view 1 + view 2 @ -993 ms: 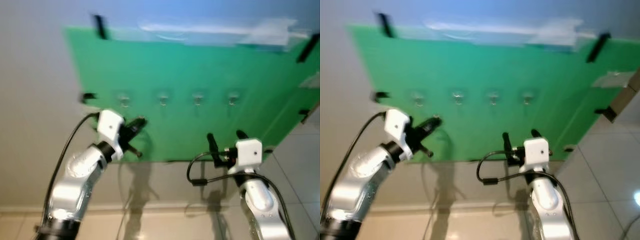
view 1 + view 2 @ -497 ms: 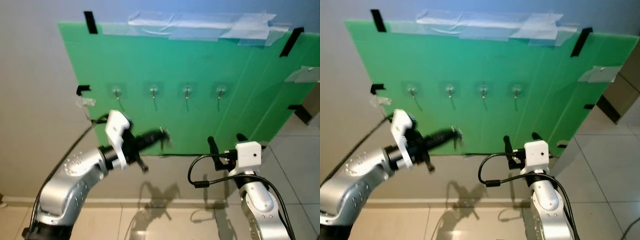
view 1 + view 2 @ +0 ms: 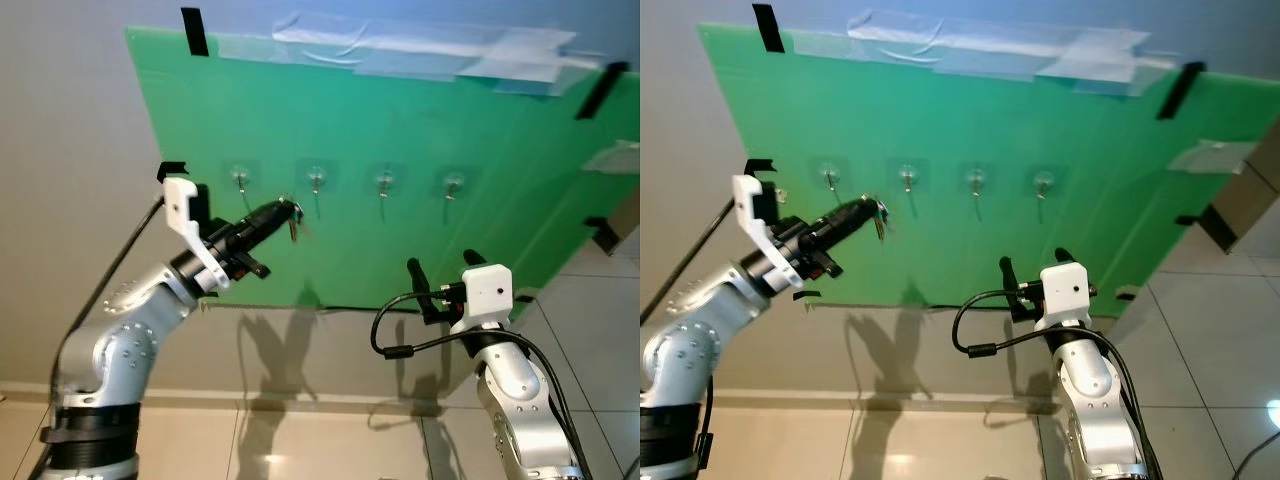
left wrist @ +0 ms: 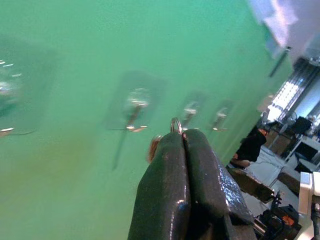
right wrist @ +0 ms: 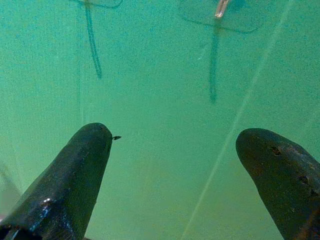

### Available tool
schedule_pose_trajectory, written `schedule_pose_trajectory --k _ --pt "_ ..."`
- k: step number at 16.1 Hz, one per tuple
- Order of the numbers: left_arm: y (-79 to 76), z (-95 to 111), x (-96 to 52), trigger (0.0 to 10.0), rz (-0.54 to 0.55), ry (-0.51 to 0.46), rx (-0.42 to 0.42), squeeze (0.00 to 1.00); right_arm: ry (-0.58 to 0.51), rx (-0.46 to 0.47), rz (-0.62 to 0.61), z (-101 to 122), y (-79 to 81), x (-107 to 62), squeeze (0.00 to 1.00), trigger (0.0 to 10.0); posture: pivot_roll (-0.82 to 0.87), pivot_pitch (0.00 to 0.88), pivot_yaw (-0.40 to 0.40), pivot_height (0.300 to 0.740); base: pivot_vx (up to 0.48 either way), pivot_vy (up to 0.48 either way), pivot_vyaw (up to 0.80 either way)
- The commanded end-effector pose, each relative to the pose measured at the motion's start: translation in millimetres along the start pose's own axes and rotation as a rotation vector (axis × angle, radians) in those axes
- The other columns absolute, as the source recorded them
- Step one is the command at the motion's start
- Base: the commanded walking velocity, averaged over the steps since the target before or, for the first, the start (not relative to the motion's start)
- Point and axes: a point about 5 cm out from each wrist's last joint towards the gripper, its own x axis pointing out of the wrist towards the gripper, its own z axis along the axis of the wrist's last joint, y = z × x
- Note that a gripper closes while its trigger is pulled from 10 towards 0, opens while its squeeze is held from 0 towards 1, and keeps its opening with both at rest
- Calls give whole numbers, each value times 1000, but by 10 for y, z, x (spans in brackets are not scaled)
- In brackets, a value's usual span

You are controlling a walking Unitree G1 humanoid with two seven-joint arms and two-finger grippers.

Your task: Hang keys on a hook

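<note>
A green board [image 3: 420,130] on the wall carries a row of several small metal hooks on clear pads. My left gripper [image 3: 287,209] is raised to the board, shut on the keys [image 3: 294,225]; its tips sit between the leftmost hook [image 3: 240,181] and the second hook [image 3: 316,182], a little below them. In the left wrist view the key ring [image 4: 175,124] pokes out above the shut fingers [image 4: 172,175], close to a hook [image 4: 134,107]. My right gripper [image 3: 440,272] stands open lower down, facing the board's bottom edge with nothing between its fingers [image 5: 75,175].
The board is held by black and clear tape at its top and sides. A grey wall [image 3: 70,120] lies to the left, and a tiled floor [image 3: 330,440] below. A black cable [image 3: 395,345] loops beside my right arm.
My left gripper has risen with the keys from below the hook row up to just under the hooks. The camera shifted slightly. The right arm has barely moved.
</note>
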Motion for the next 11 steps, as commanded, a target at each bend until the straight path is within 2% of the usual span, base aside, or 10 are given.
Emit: schedule_pose_trajectory --k 1,5,6,9,10,11 --pt "-11 18 -13 10000 -3 2 -19 0 2 -11 0 -16 3 -3 1000 10000 8 0 -25 740 0 0 0" --pt "114 -93 -120 10000 37 28 -56 0 10 -4 15 -35 49 -17 1000 10000 14 0 -28 740 0 0 0" --pt "150 -159 -201 10000 20 62 -78 0 11 -8 21 -35 46 -22 1000 10000 9 0 -35 740 0 0 0" --pt "263 -138 -304 10000 44 103 13 0 17 -16 28 -40 28 -34 1000 10000 9 0 -43 740 0 0 0" --pt "288 -126 -311 10000 51 107 33 0 18 -17 29 -41 27 -34 1000 10000 9 0 -43 740 0 0 0" --pt "329 -105 -293 10000 47 121 86 0 19 -18 34 -40 32 -30 1000 10000 11 0 -53 740 0 0 0"
